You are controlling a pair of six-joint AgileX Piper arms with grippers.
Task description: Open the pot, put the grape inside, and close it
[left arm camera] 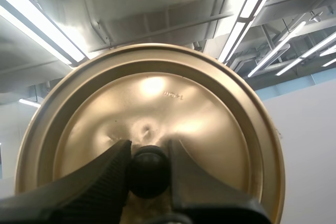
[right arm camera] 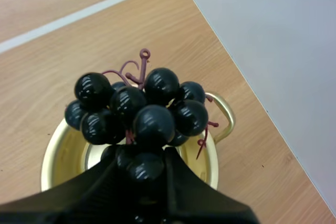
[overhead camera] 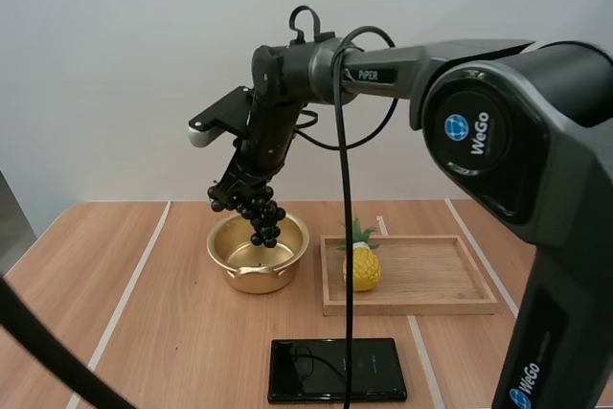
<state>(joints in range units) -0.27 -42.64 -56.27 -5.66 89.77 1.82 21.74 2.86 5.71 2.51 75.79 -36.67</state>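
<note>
My right gripper (overhead camera: 233, 195) is shut on a bunch of dark grapes (overhead camera: 262, 215), which hangs just above the open gold pot (overhead camera: 226, 248) at the table's middle. From the right wrist, the grapes (right arm camera: 140, 109) sit pinched at my right gripper (right arm camera: 145, 167), right over the pot's rim (right arm camera: 51, 157) and hollow. My left gripper (left arm camera: 149, 172) is shut on the black knob (left arm camera: 149, 167) of the gold lid (left arm camera: 157, 100), holding the lid up with its underside facing away from the camera.
A wooden tray (overhead camera: 421, 306) with a toy pineapple (overhead camera: 362, 266) stands right of the pot. A flat black rectangular pack (overhead camera: 335, 370) lies near the front edge. Bare wood stretches left of the pot.
</note>
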